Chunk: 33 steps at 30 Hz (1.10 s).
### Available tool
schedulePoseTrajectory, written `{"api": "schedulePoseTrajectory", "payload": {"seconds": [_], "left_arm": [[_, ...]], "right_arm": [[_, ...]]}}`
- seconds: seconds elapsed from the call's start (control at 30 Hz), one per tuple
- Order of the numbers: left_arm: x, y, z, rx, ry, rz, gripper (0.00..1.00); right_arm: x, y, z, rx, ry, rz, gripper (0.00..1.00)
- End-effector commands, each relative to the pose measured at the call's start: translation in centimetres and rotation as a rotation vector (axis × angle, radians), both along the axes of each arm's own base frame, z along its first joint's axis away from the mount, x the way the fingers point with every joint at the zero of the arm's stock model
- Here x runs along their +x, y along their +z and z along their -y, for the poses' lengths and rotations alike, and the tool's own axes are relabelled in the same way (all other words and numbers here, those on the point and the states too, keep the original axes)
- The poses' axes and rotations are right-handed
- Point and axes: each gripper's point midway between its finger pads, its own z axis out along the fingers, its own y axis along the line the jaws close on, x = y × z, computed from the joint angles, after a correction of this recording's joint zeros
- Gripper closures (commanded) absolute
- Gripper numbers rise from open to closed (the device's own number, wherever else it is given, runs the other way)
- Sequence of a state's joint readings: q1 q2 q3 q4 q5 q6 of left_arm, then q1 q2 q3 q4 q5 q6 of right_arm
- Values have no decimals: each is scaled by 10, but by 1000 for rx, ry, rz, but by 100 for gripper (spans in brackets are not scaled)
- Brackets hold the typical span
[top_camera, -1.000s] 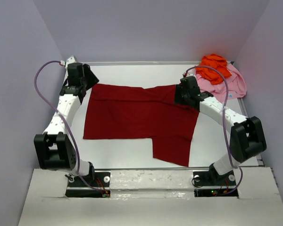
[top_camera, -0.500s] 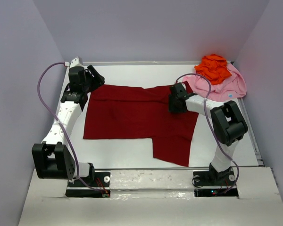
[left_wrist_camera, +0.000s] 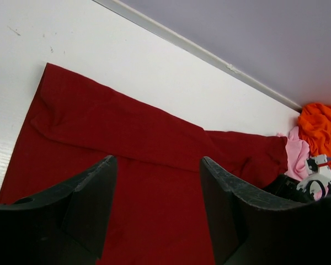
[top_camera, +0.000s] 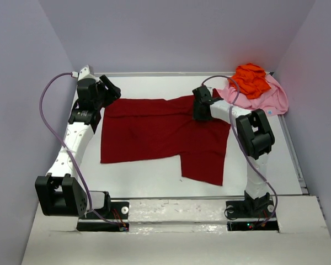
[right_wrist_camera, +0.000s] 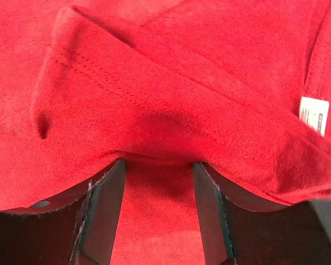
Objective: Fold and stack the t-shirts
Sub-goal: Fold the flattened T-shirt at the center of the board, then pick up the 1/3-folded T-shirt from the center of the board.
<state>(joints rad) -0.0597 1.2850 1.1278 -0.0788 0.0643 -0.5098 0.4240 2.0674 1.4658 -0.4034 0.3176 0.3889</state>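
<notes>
Dark red t-shirt [top_camera: 154,132], spread on the table [top_camera: 154,182], has been rucked along its far edge by the right gripper [right_wrist_camera: 159,165], shifted leftward with fingers apart, while the left gripper [left_wrist_camera: 157,165] is held open and empty, so folding is judged barely begun.

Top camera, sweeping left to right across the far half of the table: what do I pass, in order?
left gripper → dark red t-shirt → right gripper → light pink t-shirt. The orange t-shirt lies on the pink one, so it has no separate place.
</notes>
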Motion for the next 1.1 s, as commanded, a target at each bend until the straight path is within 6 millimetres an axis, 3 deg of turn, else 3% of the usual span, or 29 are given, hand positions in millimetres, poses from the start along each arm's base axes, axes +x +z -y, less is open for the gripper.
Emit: {"api": "schedulePoseTrajectory", "payload": {"seconds": [0.0,0.07,0.1,0.13,0.2,0.23,0.3,0.37,0.43,0.57,0.6,0.63,0.7,0.73,0.77,0.8,0.83,0.87,0.9,0.93,1.0,1.03,1.07], "left_arm": [[-5,30,-2,20,4,93,29],[-6,31,-4,26,14,95,30],[-6,32,-5,29,18,98,30],[-6,32,-7,31,22,97,30],[-6,33,-7,32,25,100,29],[-6,32,-7,34,24,99,29],[-6,30,-8,38,29,93,29],[-5,28,-9,41,33,88,29],[-4,27,-10,44,37,85,29],[-3,24,-9,42,33,77,29],[-3,24,-8,41,32,77,29],[-3,24,-8,39,31,80,29],[-4,22,-6,33,26,77,29],[-4,22,-3,23,24,77,29],[-6,19,0,19,24,67,29],[-7,16,11,19,18,60,29],[-9,12,13,10,22,46,31],[-15,3,26,-49,-23,15,32],[-19,-6,31,-79,-34,-9,35],[-27,-27,34,-101,-38,-54,35],[-36,-44,35,-118,-15,-82,36],[-41,-52,34,-105,-1,-93,36],[-48,-66,30,-76,33,-114,36]], "right_arm": [[11,-17,22,-61,-36,-52,43],[18,-24,27,-81,-29,-72,43],[33,-15,27,-74,-36,-43,43],[36,-22,27,-92,-27,-53,43],[56,-12,25,-87,-25,-21,43],[56,-22,26,-103,-20,-51,43],[73,-11,25,-98,-19,-24,43],[77,-9,24,-108,-6,-27,43],[84,2,23,-112,4,-2,43],[90,50,18,-73,20,80,43],[91,75,17,-55,21,122,43],[89,87,15,-38,27,140,43],[83,108,15,-16,31,166,43],[77,136,13,19,41,209,43],[71,146,13,40,38,219,43],[59,143,15,48,36,200,43],[46,169,19,72,26,242,43],[37,177,14,102,17,260,44],[19,160,19,101,19,219,44],[8,189,21,155,-7,297,44],[-15,191,18,205,8,318,44],[-35,163,22,209,0,264,44],[-47,176,19,251,-2,306,44]]}}
